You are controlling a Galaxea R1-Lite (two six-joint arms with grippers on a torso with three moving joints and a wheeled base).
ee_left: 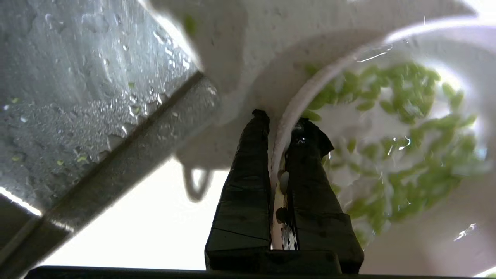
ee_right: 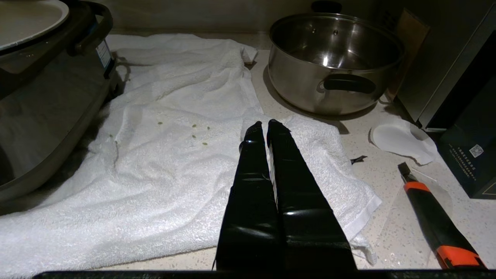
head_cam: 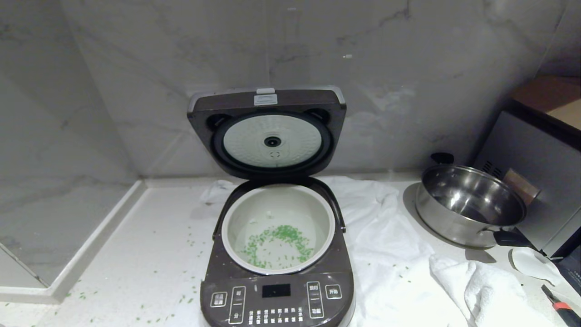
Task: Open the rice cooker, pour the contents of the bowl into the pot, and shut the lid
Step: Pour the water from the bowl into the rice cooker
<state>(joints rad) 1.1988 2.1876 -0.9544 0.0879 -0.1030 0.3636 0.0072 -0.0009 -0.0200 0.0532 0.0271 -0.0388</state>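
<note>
- The left claw (ee_left: 285,128) pinches the bowl (ee_left: 387,42) by its rim, one finger inside and one outside.
- Green bits (ee_left: 403,128) lie in the bowl just past the inner finger.
- The head view shows the rice cooker (head_cam: 277,290), its lid (head_cam: 268,131) up and green bits scattered in the pot (head_cam: 278,227).
- The right claw (ee_right: 263,126) is pressed together over a white towel (ee_right: 174,155) on the table (ee_right: 387,217), with the steel pan (ee_right: 333,58) beyond it.

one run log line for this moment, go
lid: open | left claw: shut on bowl rim | green bits: some in pot | right claw: shut, idle above towel
</note>
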